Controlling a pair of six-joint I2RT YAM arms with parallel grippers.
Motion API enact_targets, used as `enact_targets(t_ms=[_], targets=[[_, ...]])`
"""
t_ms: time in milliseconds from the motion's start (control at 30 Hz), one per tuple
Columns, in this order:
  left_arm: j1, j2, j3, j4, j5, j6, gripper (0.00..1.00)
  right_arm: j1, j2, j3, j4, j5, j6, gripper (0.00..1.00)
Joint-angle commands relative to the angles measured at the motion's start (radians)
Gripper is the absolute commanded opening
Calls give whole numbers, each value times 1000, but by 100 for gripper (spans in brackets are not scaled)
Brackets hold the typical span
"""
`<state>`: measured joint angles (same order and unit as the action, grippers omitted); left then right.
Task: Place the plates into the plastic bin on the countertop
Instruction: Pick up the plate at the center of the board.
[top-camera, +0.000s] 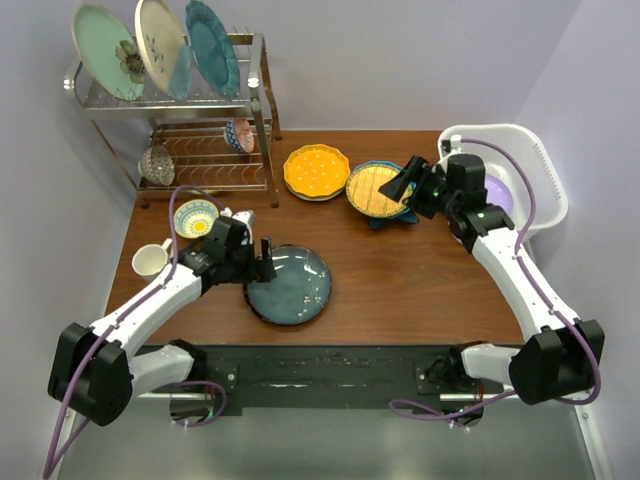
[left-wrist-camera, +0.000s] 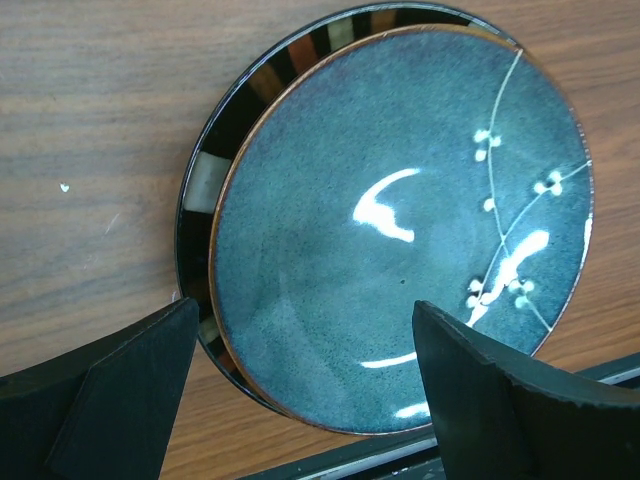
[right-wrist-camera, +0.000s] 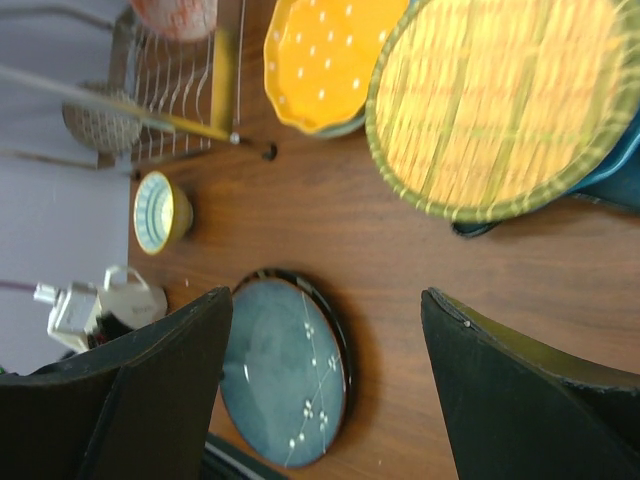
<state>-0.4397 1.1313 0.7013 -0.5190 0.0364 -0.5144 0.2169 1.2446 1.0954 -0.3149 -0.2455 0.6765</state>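
Note:
A blue-grey plate (top-camera: 292, 287) with white blossoms lies on a dark plate with a patterned rim (left-wrist-camera: 235, 100) near the table's front edge. My left gripper (top-camera: 262, 262) hovers open over their left rim (left-wrist-camera: 305, 340), holding nothing. A yellow gridded plate (top-camera: 376, 189) rests on a blue star-shaped plate (top-camera: 396, 219), with a yellow scalloped plate (top-camera: 316, 170) beside them. My right gripper (top-camera: 400, 184) stands open and empty above the gridded plate's right edge (right-wrist-camera: 325, 300). The white plastic bin (top-camera: 545, 165) at the far right holds a lilac plate (top-camera: 499, 193), partly hidden by the right arm.
A chrome wire rack (top-camera: 255, 100) at the back left carries three large upright plates (top-camera: 160, 45) and two patterned bowls. A small yellow-and-blue bowl (top-camera: 196, 217) and a white cup (top-camera: 150, 260) stand near the left arm.

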Motion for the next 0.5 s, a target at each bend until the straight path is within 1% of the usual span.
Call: enact_targets(t_ms=[0, 333, 467], targets=[[-4, 19, 35, -10, -15, -22, 92, 51, 9, -49, 22, 11, -23, 79], [-4, 56, 20, 2, -7, -27, 93, 143, 30, -138, 48, 14, -15, 78], [-4, 64, 15, 10, -4, -27, 93, 162, 39, -172, 57, 11, -8, 78]])
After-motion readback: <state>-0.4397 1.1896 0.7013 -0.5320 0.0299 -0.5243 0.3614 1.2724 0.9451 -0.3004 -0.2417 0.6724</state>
